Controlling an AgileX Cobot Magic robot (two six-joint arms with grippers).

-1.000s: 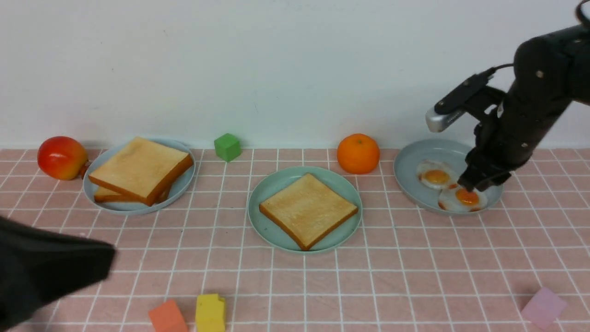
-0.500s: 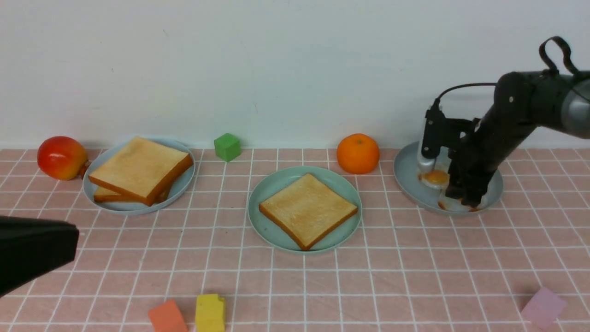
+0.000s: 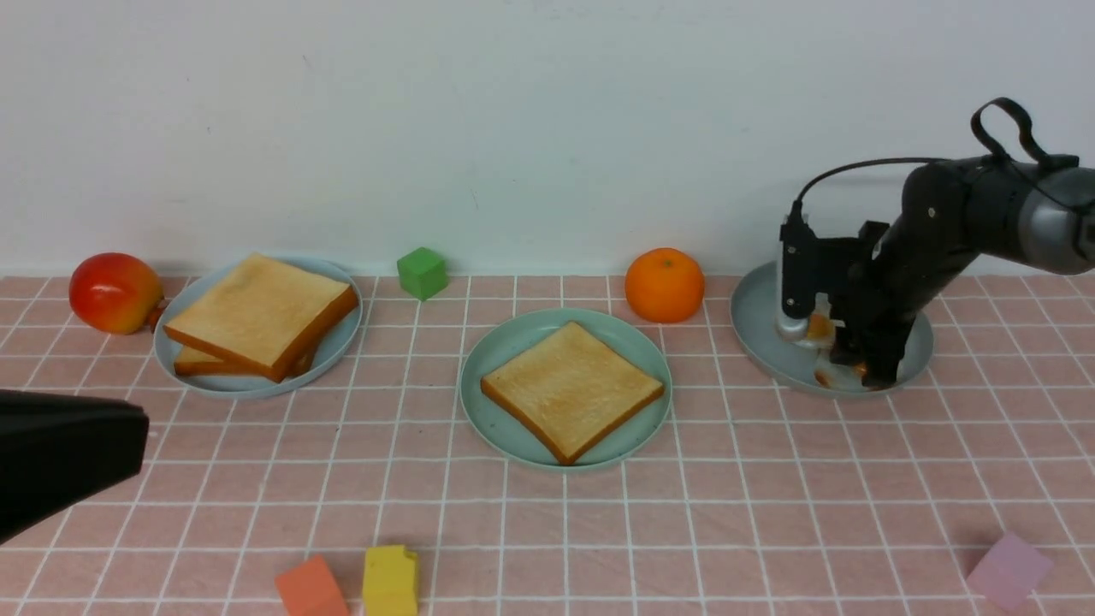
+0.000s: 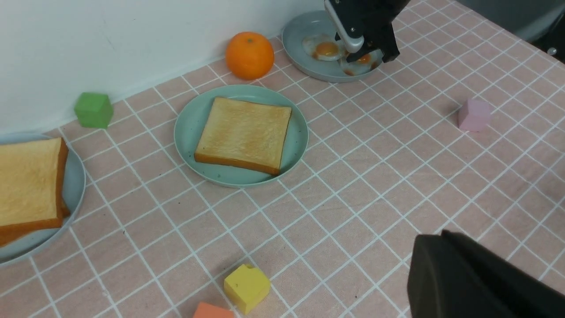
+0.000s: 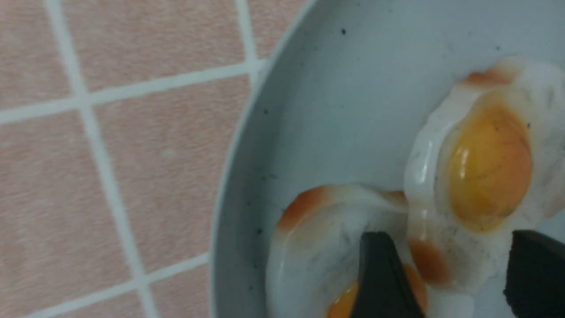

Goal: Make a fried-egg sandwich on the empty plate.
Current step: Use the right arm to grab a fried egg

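No fried-egg sandwich is in view. One toast slice lies alone on the mint-green plate at the table's middle. Two fried eggs sit side by side on the grey-blue plate at the back right. My right gripper is down in that plate, open. In the right wrist view one finger rests over the nearer egg. The browned edge of the other egg lies between the fingers. My left gripper hovers shut over the front left, holding nothing.
A pale blue plate with two stacked toast slices stands at the back left, beside an apple. A green cube and an orange sit by the wall. Orange, yellow and pink blocks line the front edge.
My right arm has lowered and turned its wrist, bringing the gripper down onto the eggs, and its jaws have opened wider. My left gripper has drawn back toward the left edge.
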